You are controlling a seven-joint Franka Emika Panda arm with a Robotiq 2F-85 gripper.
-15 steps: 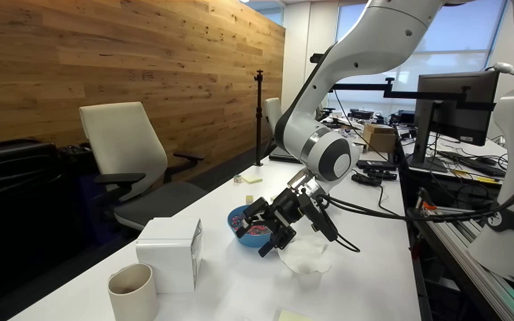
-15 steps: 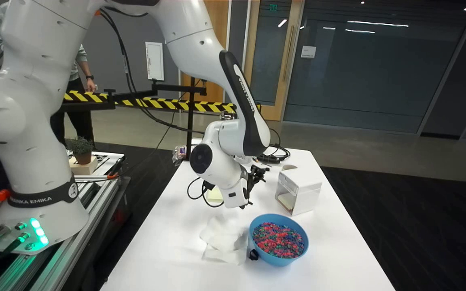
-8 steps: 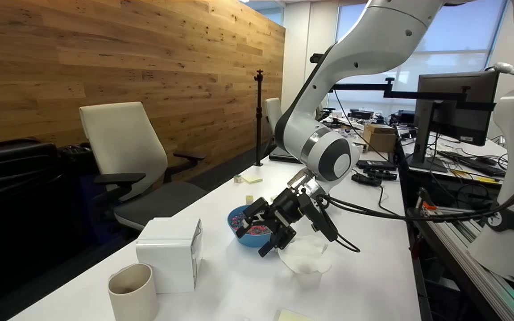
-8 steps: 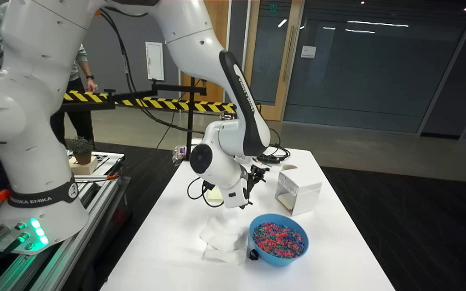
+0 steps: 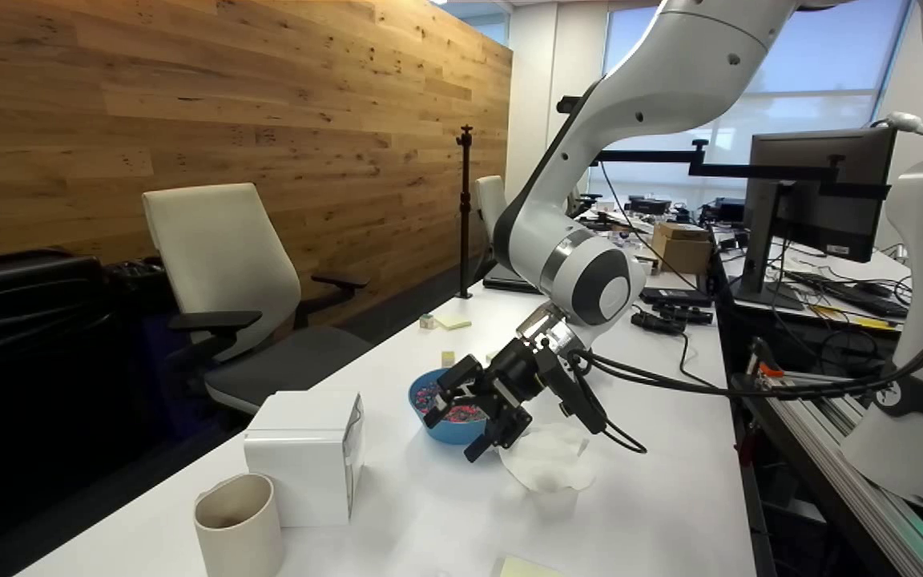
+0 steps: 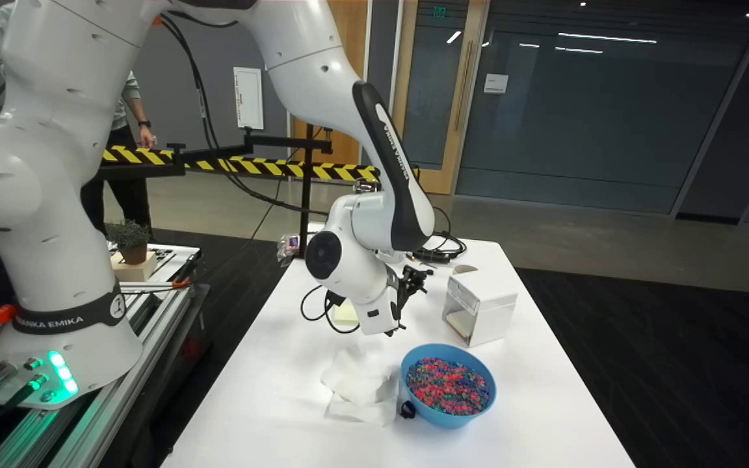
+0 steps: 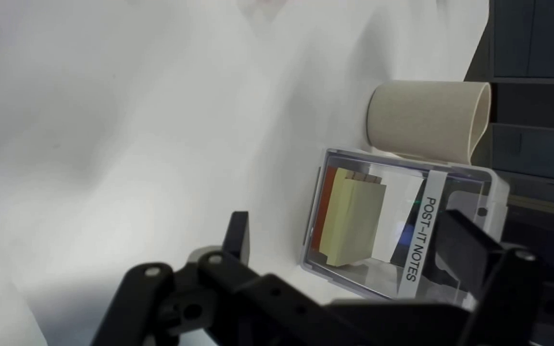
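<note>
White box point(image 5: 300, 458), clear on one side, label point(image 7: 421, 235) says POST-IT NOTES, sitting upright on the table point(image 5: 429, 513) right by a cup point(image 7: 421, 120), yellow notes point(image 7: 354, 218) inside.

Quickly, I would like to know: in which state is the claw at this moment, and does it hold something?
Claw: open, holding nothing; the white box stands apart from it.

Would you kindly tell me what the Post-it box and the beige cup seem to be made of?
Post-it box: probably glossy plastic; its clear front shows reflections and the notes inside. Beige cup: matte, evenly colored and thin-rimmed, perhaps plastic or ceramic.
</note>
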